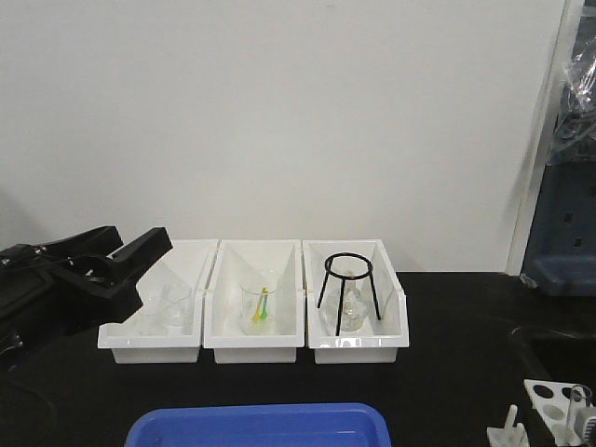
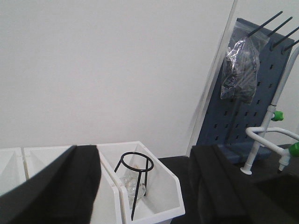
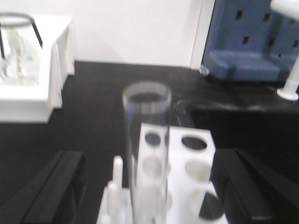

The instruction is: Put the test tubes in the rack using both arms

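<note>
The white rack (image 3: 189, 158) with round holes and short pegs (image 3: 117, 175) fills the lower middle of the right wrist view. It also shows at the bottom right corner of the front view as the rack (image 1: 548, 399). One clear test tube (image 3: 146, 140) stands upright at the rack's near side; its lower end is cut off by the frame. My right gripper (image 3: 152, 156) is open, its black fingers (image 3: 51, 191) spread wide on either side of the tube, not touching it. My left gripper (image 1: 140, 240) hovers in front of the bins, and the left gripper (image 2: 145, 154) is open and holds nothing.
Three white open-fronted bins (image 1: 253, 349) stand in a row at the back, holding beakers (image 1: 172, 307), a beaker with coloured droppers (image 1: 261, 307) and a black tripod (image 1: 347, 289). A blue tray (image 1: 261, 426) lies at the front edge. A blue pegboard (image 2: 243, 107) and a white tap (image 2: 261, 140) stand at the right.
</note>
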`<state>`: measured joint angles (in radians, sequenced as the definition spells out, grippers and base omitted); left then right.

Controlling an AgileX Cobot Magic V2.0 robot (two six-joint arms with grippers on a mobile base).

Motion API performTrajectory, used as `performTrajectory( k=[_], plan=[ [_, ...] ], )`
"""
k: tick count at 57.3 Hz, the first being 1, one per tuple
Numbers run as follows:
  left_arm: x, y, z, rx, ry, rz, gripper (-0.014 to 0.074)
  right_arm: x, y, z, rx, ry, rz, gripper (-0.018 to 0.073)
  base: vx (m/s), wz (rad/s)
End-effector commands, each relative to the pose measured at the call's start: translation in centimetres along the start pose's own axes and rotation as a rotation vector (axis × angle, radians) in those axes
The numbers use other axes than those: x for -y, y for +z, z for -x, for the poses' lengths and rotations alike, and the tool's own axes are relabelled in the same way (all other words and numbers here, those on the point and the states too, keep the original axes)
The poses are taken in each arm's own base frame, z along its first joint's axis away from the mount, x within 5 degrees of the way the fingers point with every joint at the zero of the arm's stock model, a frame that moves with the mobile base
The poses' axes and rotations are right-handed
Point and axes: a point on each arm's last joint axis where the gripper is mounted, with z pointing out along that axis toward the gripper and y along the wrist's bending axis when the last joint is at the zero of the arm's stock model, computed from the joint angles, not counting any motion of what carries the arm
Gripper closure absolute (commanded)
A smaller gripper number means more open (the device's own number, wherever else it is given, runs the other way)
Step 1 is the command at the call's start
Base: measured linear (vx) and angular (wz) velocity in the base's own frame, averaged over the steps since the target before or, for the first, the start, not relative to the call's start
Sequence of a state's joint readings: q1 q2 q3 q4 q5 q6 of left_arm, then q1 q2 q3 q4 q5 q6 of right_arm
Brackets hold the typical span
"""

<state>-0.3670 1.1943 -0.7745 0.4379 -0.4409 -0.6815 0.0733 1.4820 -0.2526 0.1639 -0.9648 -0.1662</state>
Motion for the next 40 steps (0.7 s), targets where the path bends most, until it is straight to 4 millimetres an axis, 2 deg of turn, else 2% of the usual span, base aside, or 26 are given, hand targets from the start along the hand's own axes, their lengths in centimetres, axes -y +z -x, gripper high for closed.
performTrajectory(
  k=[1,10,15,19,23,31,40],
  plan=[
    [0.9,-0.3,2.2,0.117,-0.003,-0.056,0.0053,0.4,-0.7,4.1,0.138,0.008,-0.003,-0.0022,0.0,0.0],
    [0.8,-0.3,2.3,0.121,0.111,-0.045,0.0053,0.7,-2.5,10.5,0.149,-0.045,0.039,-0.002,0.0,0.0],
    [0.9,-0.4,2.6,0.136,0.15,-0.046,0.0055,1.0,-4.5,14.8,0.182,-0.005,0.061,-0.002,0.0,0.0],
    [1.2,-0.9,3.5,0.158,0.156,-0.045,0.0064,1.3,-6.4,17.2,0.209,-0.002,0.081,-0.002,0.0,0.0],
    [1.7,-2.3,4.8,0.199,0.166,-0.036,0.0075,1.4,-8.1,18.3,0.211,-0.021,0.098,-0.002,0.0,0.0],
    [2.1,-6.3,6.6,0.145,0.313,0.089,0.0079,1.5,-10.8,18.2,0.156,-0.021,0.132,-0.002,0.0,0.0],
    [2.3,-10.4,7.5,0.085,0.344,0.182,0.0079,1.7,-12.4,18.4,0.179,-0.034,0.134,-0.002,0.0,0.0]
  ],
)
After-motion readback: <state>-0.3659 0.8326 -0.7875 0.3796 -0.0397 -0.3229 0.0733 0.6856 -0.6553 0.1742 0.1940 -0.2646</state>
